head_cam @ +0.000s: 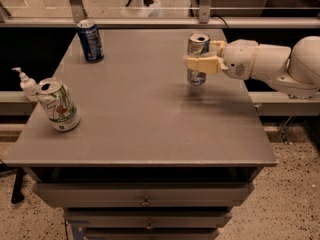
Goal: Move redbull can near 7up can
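Here's the picture: the hand is clamped on the redbull can, one pale finger across the can's front and the other tucked behind it, the can upright between them. The grasp looks done, that much of the job is in the bag. The can's base is lifted a little clear of the counter surface.

Now look where the 7up can stands: upright near the counter's left front edge. The redbull can is well apart from it, far off to its right and further back, with a wide stretch of bare counter between the two. So the carry, the real meat of this task, is all to come, and then the set-down and release beside the 7up can.

Neighbours to mind: a small white pump bottle is just left of the 7up can and a touch behind it, and a dark blue can stands well behind the 7up can, toward the back edge. By my reckoning, the open side for a landing is the 7up can's right.
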